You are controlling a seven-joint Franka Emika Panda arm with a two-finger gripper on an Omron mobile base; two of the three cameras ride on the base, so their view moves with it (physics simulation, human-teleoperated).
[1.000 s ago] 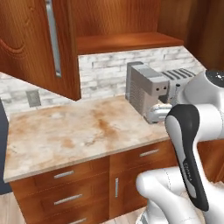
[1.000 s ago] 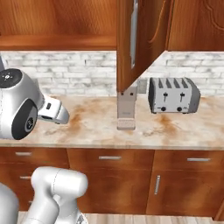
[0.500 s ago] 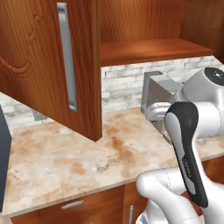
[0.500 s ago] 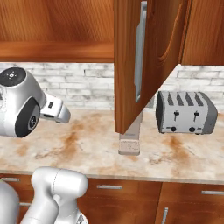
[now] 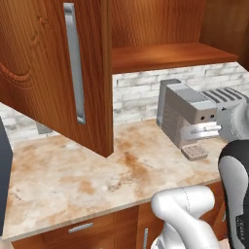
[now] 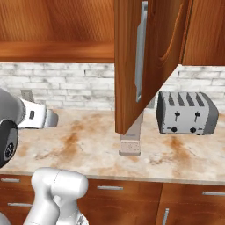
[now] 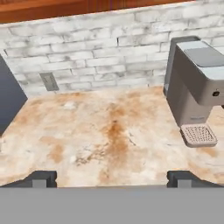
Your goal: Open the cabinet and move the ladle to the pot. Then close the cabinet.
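The cabinet door stands swung open toward me, its long silver bar handle facing out. In the right base view the same door hangs edge-on over the counter. Beside the door, the cabinet's bottom shelf is bare where I can see it. The ladle and the pot are out of view. My gripper is open, its fingertips wide apart, nothing between them. It hovers above the marble counter, facing the brick wall.
A grey coffee machine stands at the back right of the counter, also close on the right in the hand view. A silver toaster sits further right. A dark appliance borders the counter's left end. Drawers run below.
The whole picture has shifted and grown: the base has driven closer to the counter, so the open door looms larger. The gripper has stayed open.
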